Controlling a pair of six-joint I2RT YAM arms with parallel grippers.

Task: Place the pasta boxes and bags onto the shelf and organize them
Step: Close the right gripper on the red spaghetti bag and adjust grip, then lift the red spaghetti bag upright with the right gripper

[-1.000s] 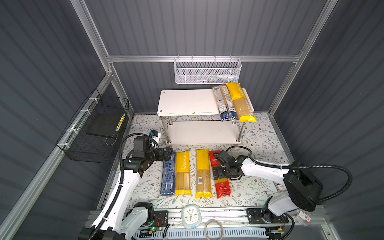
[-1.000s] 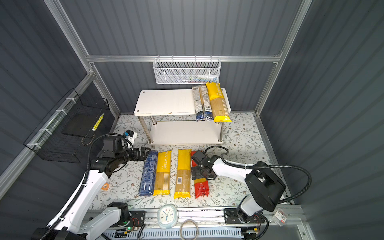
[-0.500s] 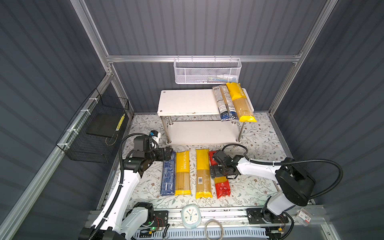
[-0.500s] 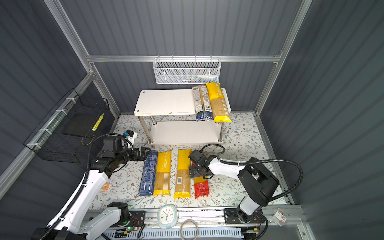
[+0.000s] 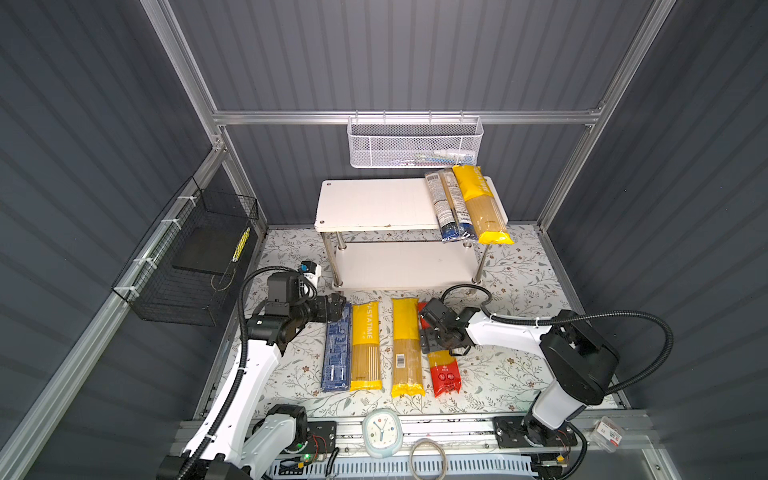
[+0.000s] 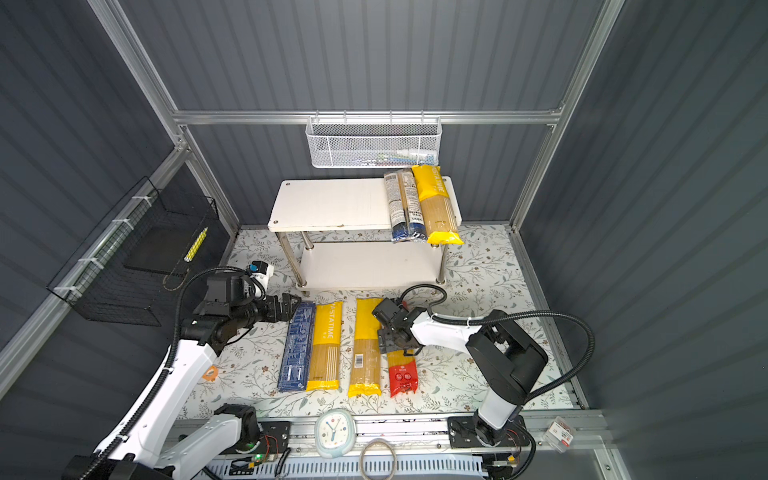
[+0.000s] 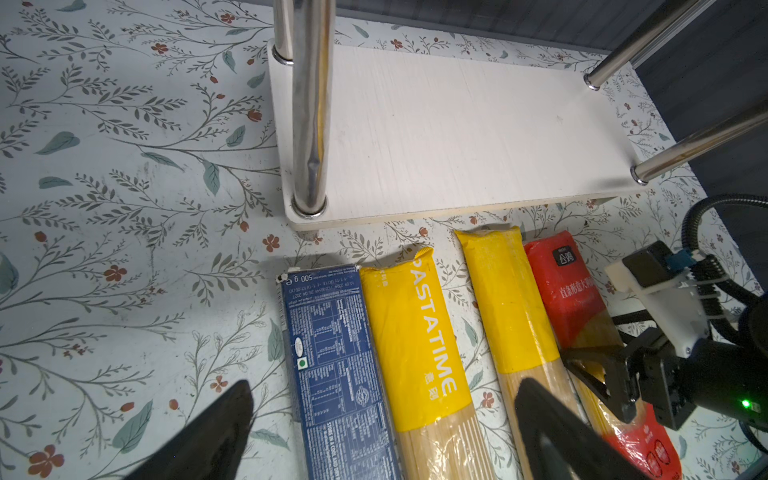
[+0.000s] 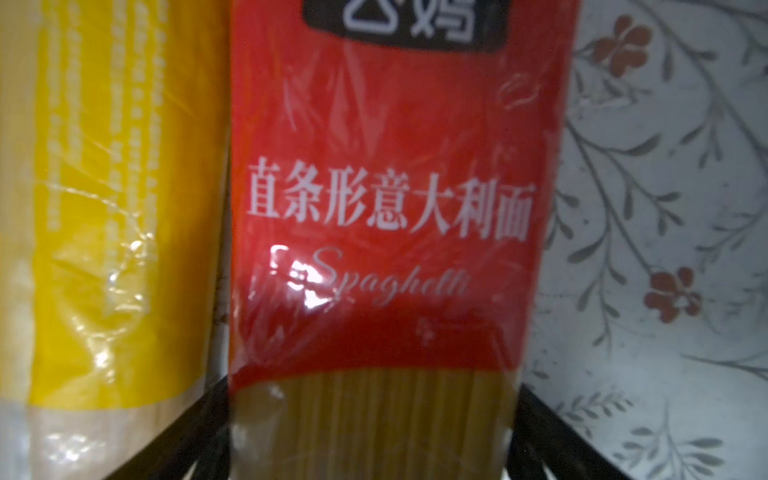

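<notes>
Your right end effector [image 5: 433, 338] sits low over the red bag [image 5: 445, 374], which lies flat on the table [image 5: 511, 365]; its fingers [image 8: 178, 436] stand wide on both sides of it, and you cannot tell if they squeeze it. Your left end effector [image 5: 338, 309] is wide open and empty by the far end of the blue box [image 5: 336, 353]. On the top board of the shelf [image 5: 374, 203] lie a clear bag [image 5: 451, 208] and a yellow bag [image 5: 482, 203].
</notes>
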